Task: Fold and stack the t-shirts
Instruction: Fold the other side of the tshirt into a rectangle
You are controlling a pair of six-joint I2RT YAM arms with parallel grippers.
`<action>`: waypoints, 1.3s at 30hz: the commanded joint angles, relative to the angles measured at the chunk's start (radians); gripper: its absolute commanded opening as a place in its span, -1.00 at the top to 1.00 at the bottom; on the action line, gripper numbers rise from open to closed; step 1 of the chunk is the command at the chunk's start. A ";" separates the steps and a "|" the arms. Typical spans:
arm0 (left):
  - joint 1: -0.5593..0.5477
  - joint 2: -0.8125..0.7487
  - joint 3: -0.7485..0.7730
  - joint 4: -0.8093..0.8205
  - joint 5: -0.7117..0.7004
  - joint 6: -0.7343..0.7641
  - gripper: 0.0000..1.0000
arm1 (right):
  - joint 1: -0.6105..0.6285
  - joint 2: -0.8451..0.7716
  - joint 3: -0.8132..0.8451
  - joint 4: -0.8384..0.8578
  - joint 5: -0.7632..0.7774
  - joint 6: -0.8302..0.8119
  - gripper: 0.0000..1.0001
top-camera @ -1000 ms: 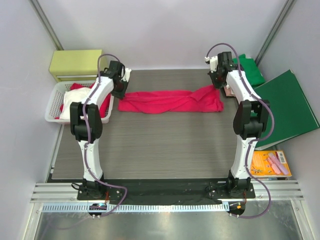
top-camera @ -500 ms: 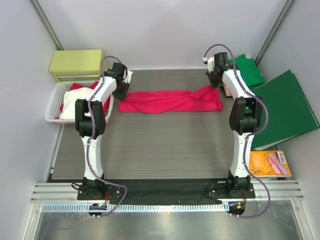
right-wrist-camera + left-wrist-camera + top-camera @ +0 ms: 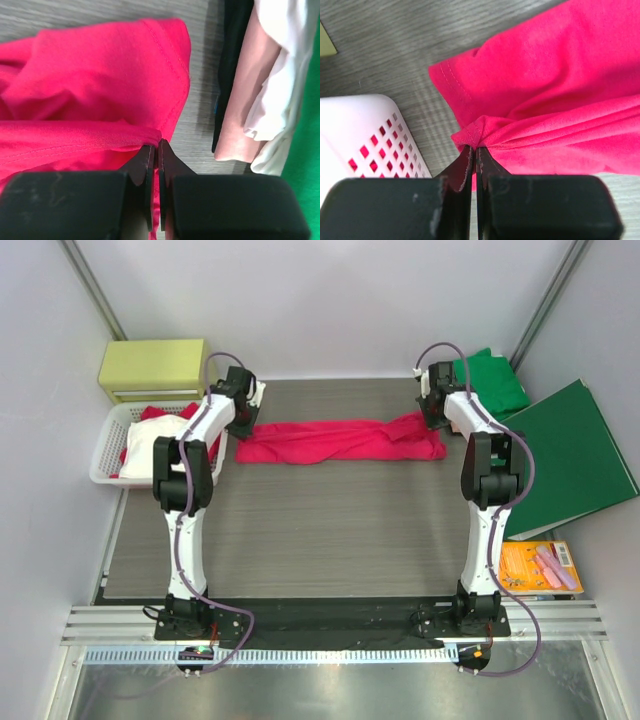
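Note:
The bright pinkish-red t-shirt lies stretched in a twisted band across the back of the grey table. My left gripper is shut on the shirt's left end. In the left wrist view a bunched hem of the shirt is pinched at the tips of the left gripper. My right gripper is at the shirt's right end and holds a folded edge of the shirt between nearly touching jaws. A green t-shirt lies at the back right. A pale beige-pink one lies folded just right of the right gripper.
A white perforated basket holding red and white clothes stands left of the left gripper, with a yellow-green box behind it. A dark-green folder and an orange packet lie on the right. White cloth and a black item sit by the beige-pink shirt.
Both arms have shifted slightly, with the right gripper moving down toward the table. The red shirt stays stretched between the two grippers.

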 commanded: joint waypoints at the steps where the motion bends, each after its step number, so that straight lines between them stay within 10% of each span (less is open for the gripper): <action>1: 0.011 0.018 0.049 0.037 -0.039 0.012 1.00 | -0.008 -0.089 -0.006 0.076 0.051 0.013 0.88; 3: 0.011 0.025 0.061 0.028 -0.035 0.008 0.98 | -0.008 -0.086 -0.006 0.078 0.053 0.010 0.81; 7: 0.011 0.027 0.051 0.039 -0.038 0.011 0.79 | -0.008 -0.084 -0.008 0.084 0.054 0.013 -0.15; 10: 0.011 0.026 0.038 0.048 -0.067 0.011 0.05 | -0.008 -0.084 -0.015 0.092 0.057 0.013 -0.53; 15: 0.009 -0.001 0.002 0.085 -0.096 0.020 -0.46 | -0.008 -0.100 -0.052 0.107 0.042 0.013 -0.59; 39: -0.024 -0.160 0.018 0.134 -0.108 -0.028 -0.73 | -0.005 -0.428 -0.345 0.225 -0.068 0.016 -0.70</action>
